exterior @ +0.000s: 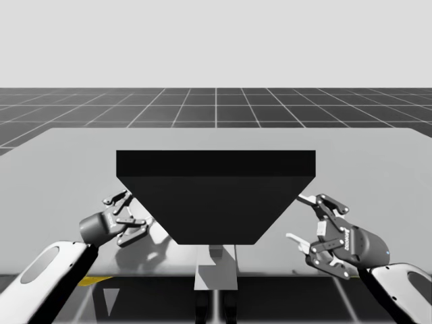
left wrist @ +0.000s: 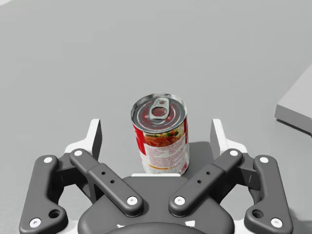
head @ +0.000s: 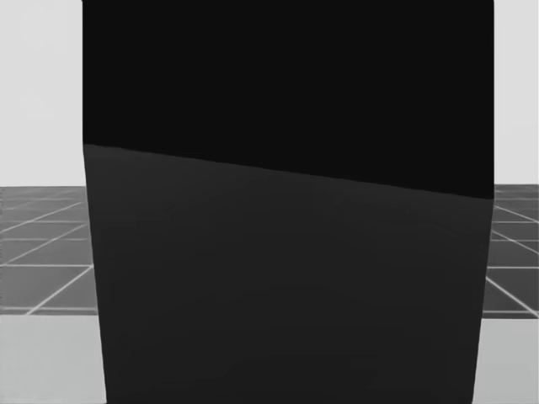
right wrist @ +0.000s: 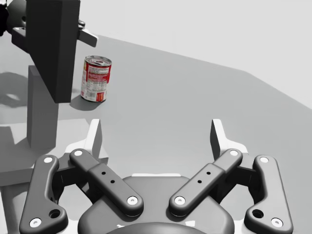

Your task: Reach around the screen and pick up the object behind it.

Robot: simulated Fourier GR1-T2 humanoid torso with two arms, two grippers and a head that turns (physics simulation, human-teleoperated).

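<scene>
Red-labelled can (left wrist: 160, 134) stands upright behind the screen (exterior: 216, 196), at twelve o'clock from my left gripper (exterior: 127, 217), ahead of its wide-open fingers (left wrist: 92, 139) and touching neither. The reach isn't done yet; next, I judge, move further forward, close squarely on it, then lift. My right gripper (right wrist: 156, 136) hangs wide open, well apart from the can.

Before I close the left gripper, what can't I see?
Head view: the black screen blocks everything beyond.
High view: the screen hides the red can.
Left wrist view: the left gripper's palm covers the can's base.
Right wrist view: the screen hides part of the left gripper.
</scene>
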